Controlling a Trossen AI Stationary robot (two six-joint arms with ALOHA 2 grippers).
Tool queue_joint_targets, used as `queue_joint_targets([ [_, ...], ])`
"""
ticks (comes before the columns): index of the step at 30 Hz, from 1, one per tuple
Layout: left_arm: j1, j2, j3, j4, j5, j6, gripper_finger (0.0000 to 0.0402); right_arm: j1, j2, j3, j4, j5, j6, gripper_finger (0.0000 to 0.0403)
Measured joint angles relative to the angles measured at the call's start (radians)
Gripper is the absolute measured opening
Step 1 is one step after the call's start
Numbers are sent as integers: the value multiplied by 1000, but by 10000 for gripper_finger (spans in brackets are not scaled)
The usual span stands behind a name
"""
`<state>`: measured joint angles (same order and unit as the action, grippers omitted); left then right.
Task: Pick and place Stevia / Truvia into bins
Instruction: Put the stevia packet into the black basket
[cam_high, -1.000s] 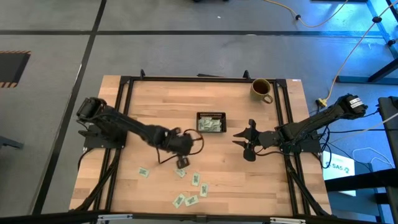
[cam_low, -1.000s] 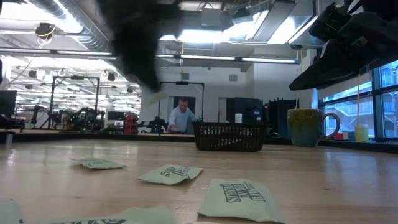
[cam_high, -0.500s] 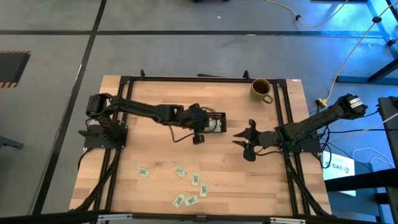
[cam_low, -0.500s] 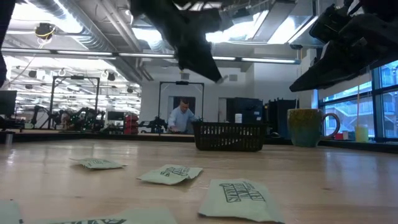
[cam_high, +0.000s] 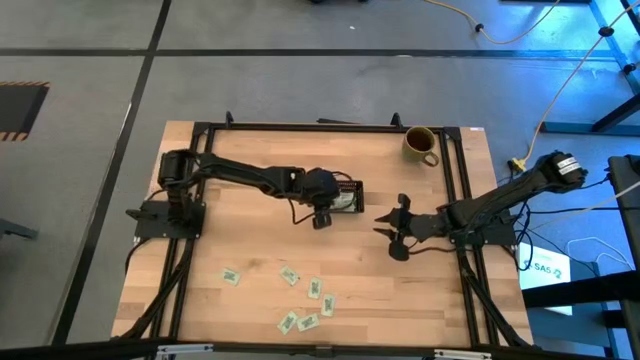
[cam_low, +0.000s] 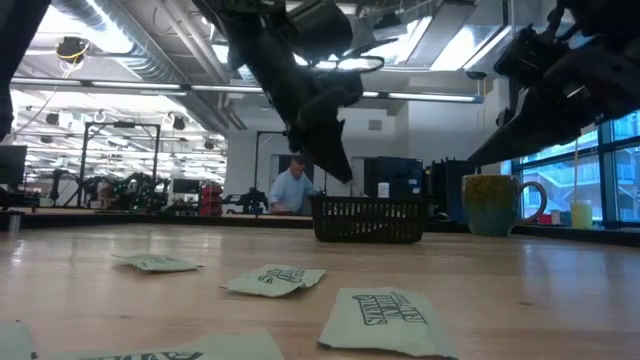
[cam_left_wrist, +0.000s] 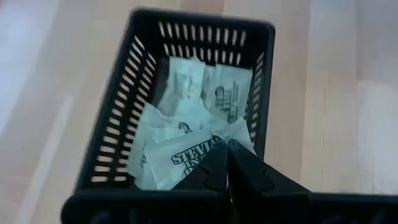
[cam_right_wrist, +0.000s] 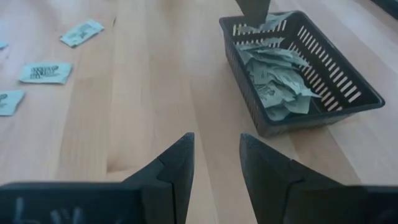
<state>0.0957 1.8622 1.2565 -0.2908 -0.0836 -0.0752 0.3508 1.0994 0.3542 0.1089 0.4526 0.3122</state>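
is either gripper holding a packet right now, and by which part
The left gripper, shut over the black slotted tray, pinches a pale green paper sweetener packet by its edge. The right gripper is open, empty.

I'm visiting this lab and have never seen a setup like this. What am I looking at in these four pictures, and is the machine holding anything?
It is a robot with two dark arms at a wooden table. One camera looks straight down, one sits at tabletop height, and one rides on each wrist.

The left gripper hangs over the near end of a small black slotted tray. Its fingers are shut, and its wrist picture shows a pale green Stevia packet right at the fingertips, apparently pinched, above the packets already in the tray.

The right gripper waits open beside the tray, holding nothing.

Several loose packets lie on the table's front part. An olive mug stands at the far edge.
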Motion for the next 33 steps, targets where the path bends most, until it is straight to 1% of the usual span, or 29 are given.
queue_joint_targets([
  [3,0,18,0,0,0,0,4,0,13,0,6,0,0,131],
  [11,0,19,0,-1,-10,-17,4,0,20,0,36,0,-1,131],
  [20,-1,-30,0,-2,-21,9,6,0,20,0,54,0,1,131],
  [29,0,-32,0,1,-11,15,56,0,20,0,60,0,2,131],
  [33,-8,-81,10,-90,-3,15,65,0,20,0,57,0,28,131],
])
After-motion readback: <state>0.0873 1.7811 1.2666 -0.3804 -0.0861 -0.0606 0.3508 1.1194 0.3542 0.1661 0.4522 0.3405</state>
